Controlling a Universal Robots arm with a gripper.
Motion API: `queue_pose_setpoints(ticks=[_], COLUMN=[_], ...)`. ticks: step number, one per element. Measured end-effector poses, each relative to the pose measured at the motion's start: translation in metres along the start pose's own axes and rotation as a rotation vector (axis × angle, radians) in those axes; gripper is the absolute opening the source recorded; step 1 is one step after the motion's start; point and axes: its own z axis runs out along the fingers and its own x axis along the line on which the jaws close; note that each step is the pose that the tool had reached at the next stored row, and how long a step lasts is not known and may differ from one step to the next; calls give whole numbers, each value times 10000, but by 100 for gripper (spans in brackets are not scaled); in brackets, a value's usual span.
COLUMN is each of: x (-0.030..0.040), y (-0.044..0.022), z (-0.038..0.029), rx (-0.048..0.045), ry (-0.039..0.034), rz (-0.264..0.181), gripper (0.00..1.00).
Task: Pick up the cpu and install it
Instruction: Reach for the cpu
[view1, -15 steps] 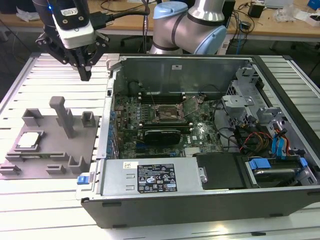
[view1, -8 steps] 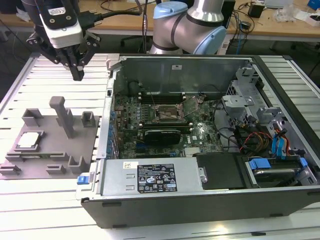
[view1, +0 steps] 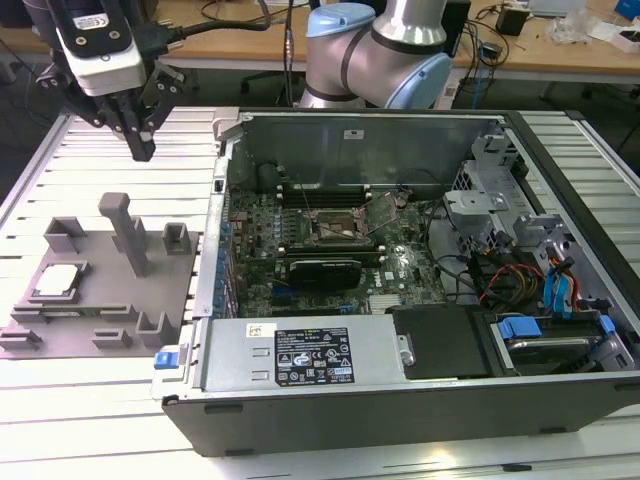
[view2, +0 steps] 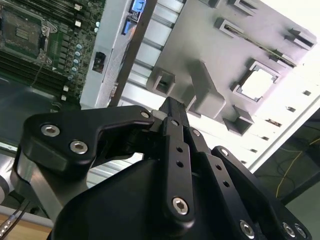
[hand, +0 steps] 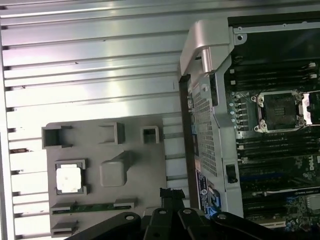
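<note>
Exterior view: one gripper (view1: 141, 148) hangs over the far edge of the grey tray (view1: 100, 258), on the exterior view's left.
Fingers: pressed together at the tips, with nothing between them.
Cpu: one cpu (view1: 57, 281) lies flat in a square pocket of the tray, on the exterior view's left side of it, well apart from the gripper.
Tray: one, with one tall post (view1: 125, 232) standing up in it and some small blocks around it.
Computer case: one computer case (view1: 300, 400), open on top, just beside the tray on the exterior view's right.
Socket: one dark square socket (view1: 335, 228) on the green board inside the case.
Hidden: in the first wrist view the gripper's black body covers one edge of the tray.
Cut off: the robot arm (view1: 400, 40) runs out of the exterior view at the far side.
Hard to see: in both wrist views the cpu is just a bright white square.
Surface: one silver table (view1: 110, 400) made of long metal slats.
Room: wooden desks (view1: 560, 50) with cables on them stand far behind.
</note>
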Motion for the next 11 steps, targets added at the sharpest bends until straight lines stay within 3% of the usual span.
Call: queue_pose_setpoints(ticks=[11], x=[268], y=[-18], z=[-7], rx=[2], ry=[-3], rz=[62], gripper=[11])
